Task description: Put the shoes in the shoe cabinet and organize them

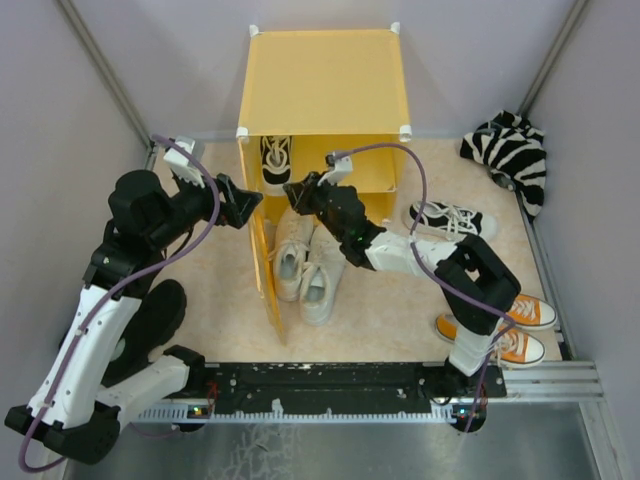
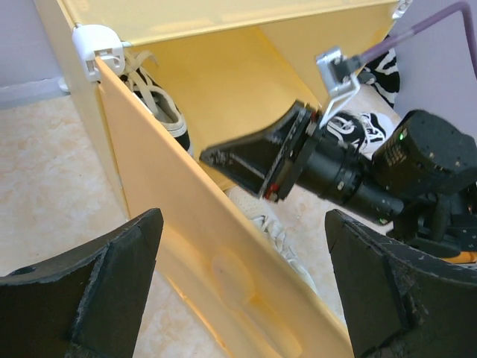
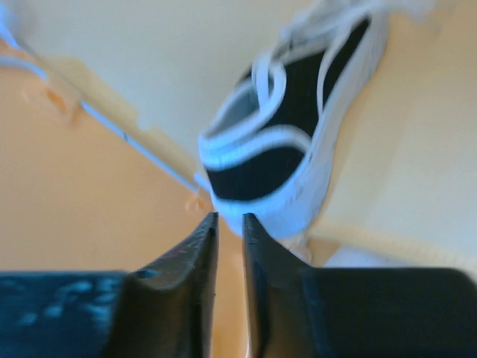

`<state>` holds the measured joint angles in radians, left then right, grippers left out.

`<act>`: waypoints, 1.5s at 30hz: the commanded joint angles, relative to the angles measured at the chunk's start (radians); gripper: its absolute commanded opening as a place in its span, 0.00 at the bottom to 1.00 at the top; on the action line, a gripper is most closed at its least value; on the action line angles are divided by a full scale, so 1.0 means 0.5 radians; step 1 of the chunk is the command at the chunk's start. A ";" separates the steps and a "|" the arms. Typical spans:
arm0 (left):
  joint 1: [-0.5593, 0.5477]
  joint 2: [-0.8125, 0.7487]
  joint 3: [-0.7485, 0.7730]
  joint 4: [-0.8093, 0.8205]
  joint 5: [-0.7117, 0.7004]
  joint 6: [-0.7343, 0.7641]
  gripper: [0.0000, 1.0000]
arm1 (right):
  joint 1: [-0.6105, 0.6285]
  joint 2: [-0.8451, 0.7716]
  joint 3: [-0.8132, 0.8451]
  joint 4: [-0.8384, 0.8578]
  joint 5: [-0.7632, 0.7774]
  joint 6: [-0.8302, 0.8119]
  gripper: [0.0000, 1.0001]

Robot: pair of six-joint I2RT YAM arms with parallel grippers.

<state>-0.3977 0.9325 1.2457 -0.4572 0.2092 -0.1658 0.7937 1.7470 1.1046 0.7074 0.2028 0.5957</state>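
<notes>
One black shoe (image 3: 291, 142) sat inside the cabinet (image 1: 325, 80). The right hand (image 3: 227, 220), at the cabinet's mouth, was almost closed and held nothing. The left hand (image 2: 242, 216) was wide open around the door (image 2: 194, 224). Next looked like pushing the black shoe further into the cabinet.

Table (image 1: 400, 325) holds cabinet (image 1: 325, 85), off-white pair (image 1: 320, 285), black sneaker (image 1: 452, 220), orange pair (image 1: 530, 313), zebra bundle (image 1: 515, 155).

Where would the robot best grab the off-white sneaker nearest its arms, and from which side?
Probably the heel collar of the off-white sneaker, coming straight down from above. It stands upright on its sole with the mouth facing up, so the thin rim there can be pinched, inside and out.
</notes>
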 commanded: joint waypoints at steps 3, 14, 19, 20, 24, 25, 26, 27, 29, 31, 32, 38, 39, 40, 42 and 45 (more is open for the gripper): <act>-0.007 0.038 0.090 -0.024 -0.042 0.049 0.95 | 0.054 -0.088 -0.075 -0.178 0.003 -0.191 0.06; -0.008 0.071 0.095 -0.033 -0.069 0.056 0.95 | 0.054 0.158 0.189 -0.107 0.006 -0.314 0.05; -0.008 0.068 0.087 -0.043 -0.077 0.074 0.95 | 0.052 0.281 0.270 0.038 0.029 -0.323 0.04; -0.008 0.066 0.088 -0.043 -0.075 0.076 0.95 | 0.051 0.297 0.284 0.060 0.039 -0.333 0.04; -0.008 0.050 0.083 -0.056 -0.086 0.085 0.95 | 0.045 0.336 0.332 0.148 0.069 -0.364 0.03; -0.007 0.048 0.080 -0.058 -0.090 0.089 0.95 | 0.045 0.346 0.350 0.161 0.072 -0.370 0.03; -0.007 0.049 0.079 -0.058 -0.094 0.088 0.96 | 0.045 0.354 0.368 0.163 0.075 -0.375 0.03; -0.006 0.046 0.074 -0.058 -0.096 0.086 0.95 | 0.045 0.368 0.394 0.156 0.077 -0.379 0.03; -0.008 0.047 0.070 -0.055 -0.089 0.082 0.95 | 0.042 0.403 0.444 0.145 0.097 -0.395 0.03; -0.008 0.046 0.067 -0.055 -0.087 0.080 0.95 | 0.040 0.440 0.469 0.143 0.122 -0.397 0.03; -0.008 0.050 0.065 -0.055 -0.089 0.078 0.95 | 0.034 0.455 0.481 0.142 0.133 -0.397 0.03; -0.006 0.064 0.058 -0.043 -0.090 0.080 0.95 | -0.004 0.526 0.539 0.078 0.089 -0.351 0.02; -0.007 0.068 0.056 -0.040 -0.087 0.078 0.95 | -0.004 0.518 0.523 0.075 0.077 -0.349 0.02; -0.007 0.069 0.054 -0.036 -0.084 0.079 0.95 | -0.004 0.496 0.504 0.069 0.059 -0.339 0.02; -0.008 0.065 0.052 -0.031 -0.084 0.080 0.95 | -0.001 0.414 0.436 0.056 0.032 -0.317 0.03; -0.008 0.052 0.040 -0.009 -0.078 0.076 0.96 | 0.023 0.214 0.338 -0.088 0.018 -0.296 0.11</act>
<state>-0.3977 0.9714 1.2652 -0.4797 0.1707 -0.1360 0.8001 1.9858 1.3148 0.6994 0.2115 0.4400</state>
